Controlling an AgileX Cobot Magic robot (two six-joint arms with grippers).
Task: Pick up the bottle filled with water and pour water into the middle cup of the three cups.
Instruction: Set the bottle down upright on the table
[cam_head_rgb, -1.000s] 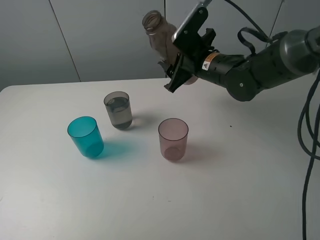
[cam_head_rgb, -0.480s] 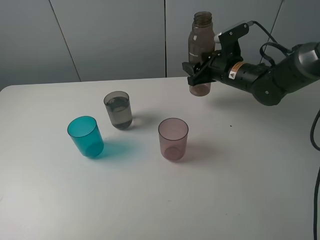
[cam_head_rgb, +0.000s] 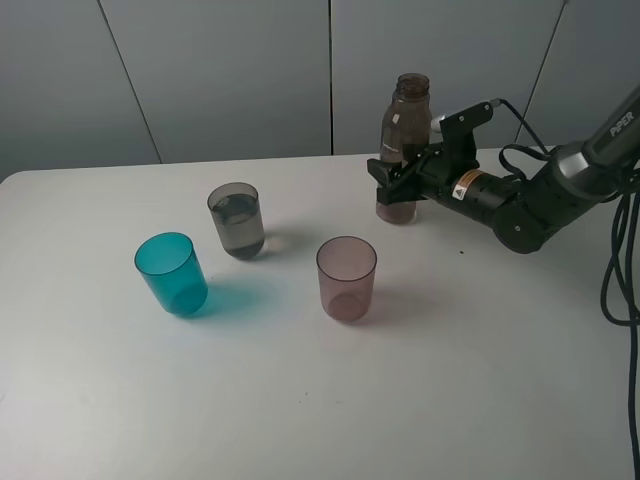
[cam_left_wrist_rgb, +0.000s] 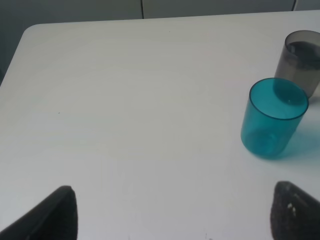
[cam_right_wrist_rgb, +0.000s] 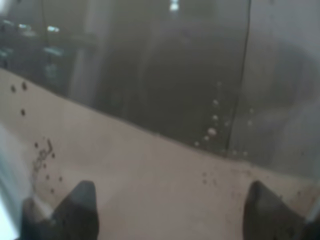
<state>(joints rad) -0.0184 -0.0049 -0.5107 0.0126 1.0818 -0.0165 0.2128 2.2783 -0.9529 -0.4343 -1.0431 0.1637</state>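
The smoky brown-grey bottle (cam_head_rgb: 405, 130) stands upright at the back right of the white table (cam_head_rgb: 300, 400), its base at or just above the tabletop. My right gripper (cam_head_rgb: 398, 178) is shut on its lower body. The bottle's wall (cam_right_wrist_rgb: 160, 100) fills the right wrist view, with a fingertip (cam_right_wrist_rgb: 80, 205) at each side. The smoky grey middle cup (cam_head_rgb: 236, 220) holds water; it also shows in the left wrist view (cam_left_wrist_rgb: 300, 62). The teal cup (cam_head_rgb: 172, 273) stands to its front left and the pinkish cup (cam_head_rgb: 346, 278) to its front right. My left gripper (cam_left_wrist_rgb: 172, 215) is open and empty, over bare table left of the teal cup (cam_left_wrist_rgb: 272, 119).
A grey panelled wall (cam_head_rgb: 220, 70) runs behind the table's back edge. Black cables (cam_head_rgb: 625, 250) hang at the right edge of the exterior view. The left gripper is out of the exterior view.
My right gripper swung the bottle from tilted above the cups to upright, moved it right and lowered it to the table. The cups have not moved.
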